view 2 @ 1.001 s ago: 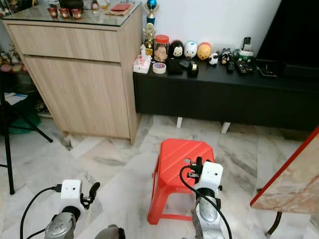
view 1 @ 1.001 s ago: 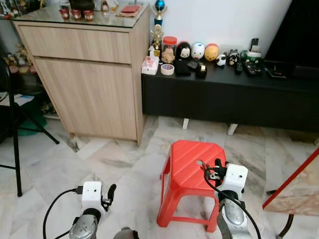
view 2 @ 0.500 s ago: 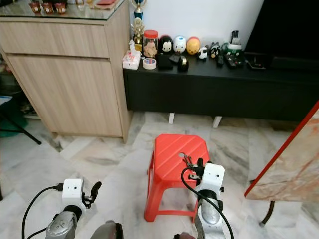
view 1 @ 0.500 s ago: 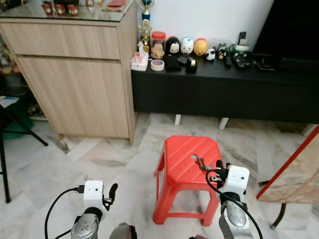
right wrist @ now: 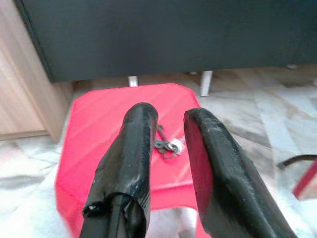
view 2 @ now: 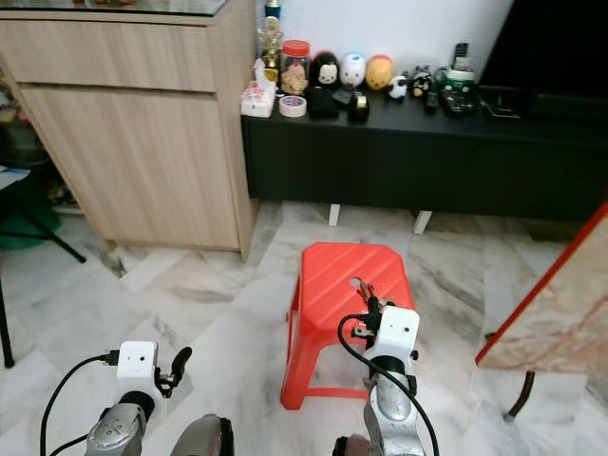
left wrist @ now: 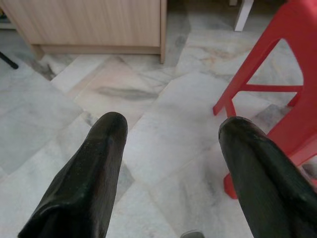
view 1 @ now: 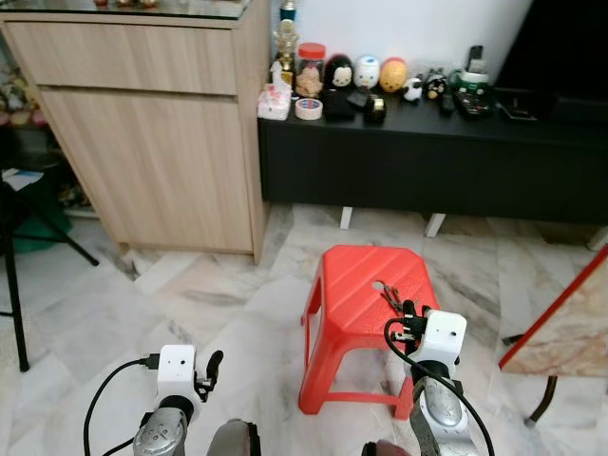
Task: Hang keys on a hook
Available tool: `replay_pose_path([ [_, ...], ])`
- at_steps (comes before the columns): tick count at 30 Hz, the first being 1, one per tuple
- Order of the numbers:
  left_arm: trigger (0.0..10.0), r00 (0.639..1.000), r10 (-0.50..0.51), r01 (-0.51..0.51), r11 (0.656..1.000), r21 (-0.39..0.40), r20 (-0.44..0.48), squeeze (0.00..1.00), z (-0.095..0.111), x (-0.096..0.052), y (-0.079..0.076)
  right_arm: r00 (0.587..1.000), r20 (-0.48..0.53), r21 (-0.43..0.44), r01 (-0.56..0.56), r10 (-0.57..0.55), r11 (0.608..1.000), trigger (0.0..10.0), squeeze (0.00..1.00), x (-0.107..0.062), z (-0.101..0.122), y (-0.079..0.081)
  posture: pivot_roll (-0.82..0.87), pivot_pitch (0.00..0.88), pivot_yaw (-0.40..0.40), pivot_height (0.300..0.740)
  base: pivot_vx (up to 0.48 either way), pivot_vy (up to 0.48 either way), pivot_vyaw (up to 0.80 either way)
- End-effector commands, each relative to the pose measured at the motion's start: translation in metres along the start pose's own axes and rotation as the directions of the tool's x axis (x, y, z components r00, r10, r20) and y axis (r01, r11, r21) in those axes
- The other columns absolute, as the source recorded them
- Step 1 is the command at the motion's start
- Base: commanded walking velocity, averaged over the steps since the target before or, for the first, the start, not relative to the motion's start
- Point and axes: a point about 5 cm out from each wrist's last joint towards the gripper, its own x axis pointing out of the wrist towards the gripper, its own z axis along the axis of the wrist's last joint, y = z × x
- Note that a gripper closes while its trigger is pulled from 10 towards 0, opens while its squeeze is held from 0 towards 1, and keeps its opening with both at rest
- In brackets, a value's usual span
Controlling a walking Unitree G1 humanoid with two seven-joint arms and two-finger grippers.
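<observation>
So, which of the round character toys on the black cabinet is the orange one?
The orange toy at the right end of the three big ones, beside the white-and-blue one; the black one is leftmost.

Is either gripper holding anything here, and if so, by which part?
Nothing is held. The keys lie on the red stool, beyond the open right gripper. The left gripper is open over the floor.

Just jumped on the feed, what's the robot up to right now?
It is standing over a red plastic stool on which a bunch of keys lies. The right gripper is aimed at the keys with its fingers open, above them and not touching, so nothing is picked up yet. The left gripper is open over the marble floor beside the stool, holding nothing.
</observation>
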Motion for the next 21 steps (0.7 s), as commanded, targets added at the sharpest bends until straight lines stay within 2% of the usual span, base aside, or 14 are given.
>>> replay_pose_path([
  [1, 10.0, 1.0, 0.005, -0.006, 1.0, -0.016, -0.008, 0.0, -0.0014, -0.0003, 0.0004, 1.0, 0.014, 0.009, 0.0, 0.0, 1.0, 10.0, 0.0, 0.0003, 0.0028, 0.001, 0.03, 0.035, -0.061, 0.622, 0.0, 0.0, 0.0],
  [21, 10.0, 1.0, 0.007, -0.007, 1.0, -0.019, -0.005, 0.0, -0.0003, 0.0005, 0.0001, 1.0, 0.013, 0.011, -0.009, 0.009, 1.0, 10.0, 0.0, -0.0001, 0.0025, 0.0019, 0.03, 0.035, -0.06, 0.622, 0.0, 0.0, 0.0],
])
